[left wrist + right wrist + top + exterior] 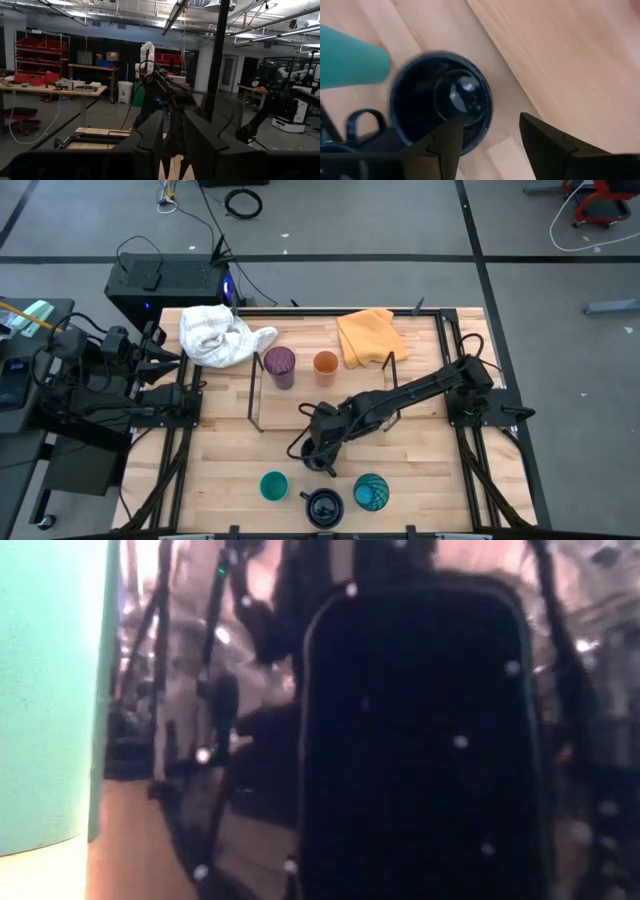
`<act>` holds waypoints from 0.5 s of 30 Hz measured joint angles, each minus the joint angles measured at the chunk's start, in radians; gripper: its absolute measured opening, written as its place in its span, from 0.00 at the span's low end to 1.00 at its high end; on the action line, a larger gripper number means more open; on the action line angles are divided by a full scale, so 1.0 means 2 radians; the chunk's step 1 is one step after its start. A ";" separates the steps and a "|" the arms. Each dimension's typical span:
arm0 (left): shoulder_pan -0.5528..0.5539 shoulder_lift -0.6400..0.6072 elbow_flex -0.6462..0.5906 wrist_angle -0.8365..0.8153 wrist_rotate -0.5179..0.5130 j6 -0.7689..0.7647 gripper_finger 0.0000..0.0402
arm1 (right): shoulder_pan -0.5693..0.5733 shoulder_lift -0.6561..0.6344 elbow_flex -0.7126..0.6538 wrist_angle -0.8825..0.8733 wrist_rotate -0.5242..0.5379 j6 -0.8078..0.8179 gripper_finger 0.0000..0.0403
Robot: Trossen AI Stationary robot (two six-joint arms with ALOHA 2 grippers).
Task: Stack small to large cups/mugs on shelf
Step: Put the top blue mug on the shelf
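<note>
Right pincer (487, 137) – fingers apart – over round glossy navy mug (441, 100), pale wood table (570, 60)

Both arms are being seen as dark, near-black linkages built from slim tubular segments with bulkier joint housings. The right arm (420, 390) is being shown with black cabling looped near its wrist. The right gripper (490, 135) is being shown with two matte black, wedge-shaped fingers (447, 142) with angular, faceted edges. The left gripper (172, 145) is being seen as two broad, flat black fingers (200, 142). The left arm (130, 370) is being shown carrying bundled black cables.
</note>
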 joint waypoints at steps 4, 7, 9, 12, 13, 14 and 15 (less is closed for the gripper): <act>0.000 0.000 0.000 0.000 0.000 0.000 0.21 | 0.000 0.000 -0.021 0.004 -0.001 0.016 0.48; 0.000 0.000 0.000 0.000 0.000 0.000 0.20 | 0.000 0.000 -0.035 0.019 -0.015 0.018 0.47; 0.000 0.000 0.000 -0.001 0.000 0.000 0.20 | 0.000 0.000 -0.044 0.032 -0.021 0.023 0.47; 0.000 0.000 0.000 -0.001 0.000 0.000 0.20 | 0.000 0.000 -0.051 0.045 -0.022 0.030 0.47; 0.000 0.000 0.000 -0.001 0.000 0.000 0.21 | 0.000 0.000 -0.051 0.046 -0.023 0.030 0.47; 0.000 0.000 0.000 -0.001 0.000 0.000 0.21 | 0.000 0.000 -0.052 0.046 -0.023 0.029 0.47; 0.000 0.000 0.000 -0.001 0.000 0.000 0.21 | 0.000 0.000 -0.052 0.047 -0.024 0.029 0.47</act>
